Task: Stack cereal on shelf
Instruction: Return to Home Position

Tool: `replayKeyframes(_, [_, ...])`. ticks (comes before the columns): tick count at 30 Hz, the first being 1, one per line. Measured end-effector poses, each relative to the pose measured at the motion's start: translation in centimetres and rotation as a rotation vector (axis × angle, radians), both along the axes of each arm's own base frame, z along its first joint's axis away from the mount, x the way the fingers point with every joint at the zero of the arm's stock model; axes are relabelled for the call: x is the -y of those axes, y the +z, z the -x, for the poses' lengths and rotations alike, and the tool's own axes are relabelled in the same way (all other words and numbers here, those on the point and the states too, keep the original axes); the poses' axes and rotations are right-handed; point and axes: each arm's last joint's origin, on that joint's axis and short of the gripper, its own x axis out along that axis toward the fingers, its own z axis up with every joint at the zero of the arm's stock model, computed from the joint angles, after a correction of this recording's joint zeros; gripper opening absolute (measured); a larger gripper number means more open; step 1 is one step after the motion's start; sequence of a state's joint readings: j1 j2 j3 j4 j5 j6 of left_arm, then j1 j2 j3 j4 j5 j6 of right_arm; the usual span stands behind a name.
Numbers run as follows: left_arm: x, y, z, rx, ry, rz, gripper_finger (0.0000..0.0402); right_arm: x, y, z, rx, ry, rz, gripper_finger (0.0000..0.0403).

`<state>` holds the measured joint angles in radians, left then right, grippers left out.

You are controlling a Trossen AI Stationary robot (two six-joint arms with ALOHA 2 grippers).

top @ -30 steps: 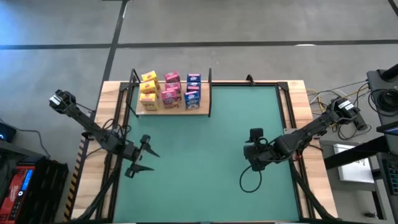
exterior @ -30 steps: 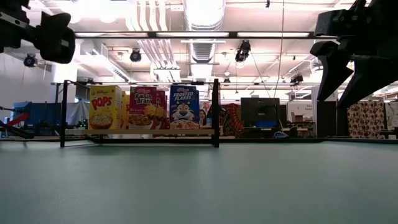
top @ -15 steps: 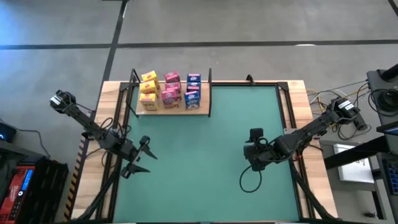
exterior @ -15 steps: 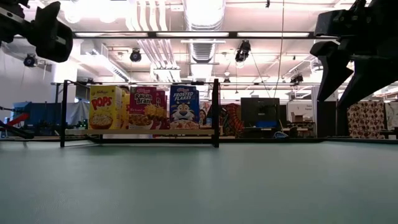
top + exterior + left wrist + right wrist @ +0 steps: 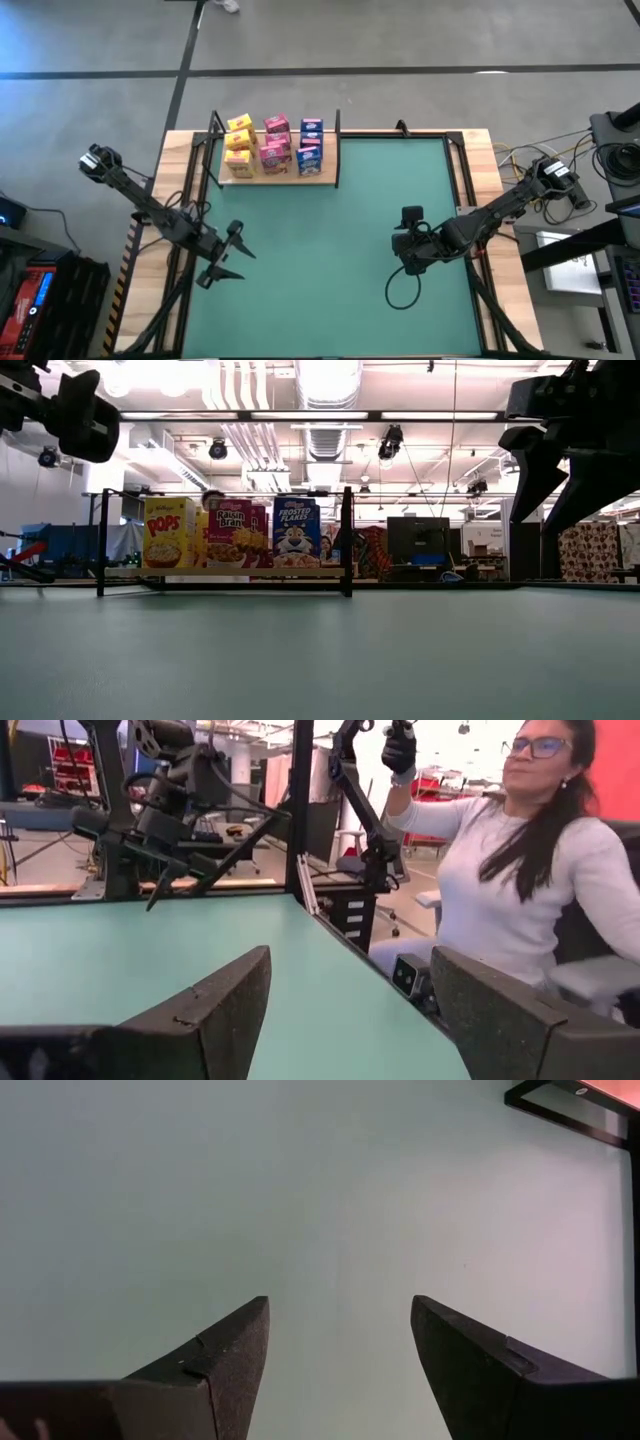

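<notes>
The cereal (image 5: 272, 145) stands on the shelf (image 5: 327, 176) at the table's far left: yellow, pink and blue boxes, upright on their bottoms. In the low view a yellow box (image 5: 166, 532), a pink box (image 5: 232, 532) and a blue box (image 5: 297, 528) face me on the pale board (image 5: 225, 572). My left gripper (image 5: 226, 256) hovers open and level over the mat's left side, well short of the shelf, with nothing between its fingers (image 5: 205, 1015). Over the mat's right side my right gripper (image 5: 408, 266) is open too and tilts down above bare mat (image 5: 340, 1200).
The green mat (image 5: 330, 260) covers the table between the two arms. Black uprights (image 5: 347, 540) frame the shelf. A black cable loop (image 5: 398, 292) hangs by the right gripper. A seated person (image 5: 520, 870) is beyond the table's near edge.
My left gripper has rolled a little about its own pointing line and stayed where it was. Someone has come into view on the floor beyond the table's far edge.
</notes>
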<state>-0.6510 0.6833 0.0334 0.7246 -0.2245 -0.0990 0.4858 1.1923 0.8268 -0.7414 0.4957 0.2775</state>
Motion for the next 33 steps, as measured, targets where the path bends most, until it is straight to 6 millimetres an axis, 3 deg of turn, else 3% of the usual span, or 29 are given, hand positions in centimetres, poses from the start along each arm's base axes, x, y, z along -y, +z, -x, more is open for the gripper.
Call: replayKeyframes(33, [0.7,-2.5,-1.0,-0.155,0.001,-0.119,0.0259,0.0,0.0,0.0,0.000,0.000,0.000,0.0233])
